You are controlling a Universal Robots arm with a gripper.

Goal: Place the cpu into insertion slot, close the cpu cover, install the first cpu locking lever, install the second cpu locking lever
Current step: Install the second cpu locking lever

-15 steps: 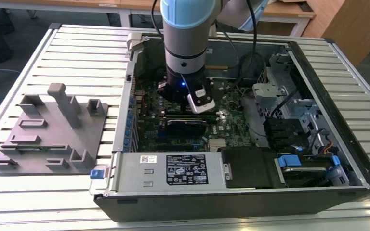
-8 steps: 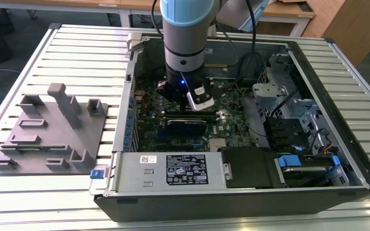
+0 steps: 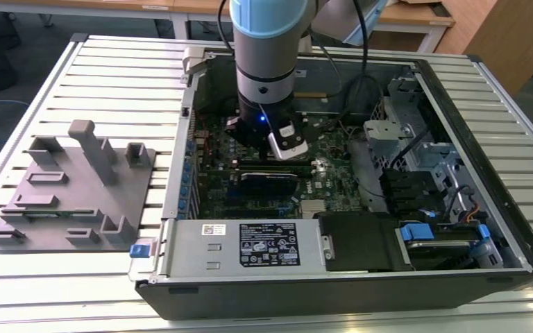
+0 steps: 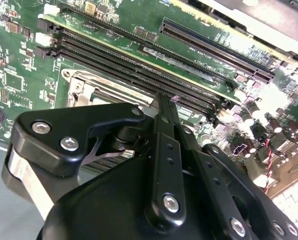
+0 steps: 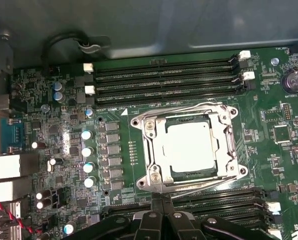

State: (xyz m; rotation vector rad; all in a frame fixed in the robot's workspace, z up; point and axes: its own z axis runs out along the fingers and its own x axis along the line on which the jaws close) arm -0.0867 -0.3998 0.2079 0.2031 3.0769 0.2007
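The cpu [image 5: 191, 148] is seen seated in the socket, framed by the cover [image 5: 153, 150]. The gripper [image 5: 161, 202] is poised just beside the cover's edge, fingertips drawn together, nothing held.

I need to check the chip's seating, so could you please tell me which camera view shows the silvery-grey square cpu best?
The first wrist view: the silvery-grey square cpu lies fully visible there inside the silvery metal cover frame. In the second wrist view the black pincer covers most of the socket; in the exterior view the arm hides it.
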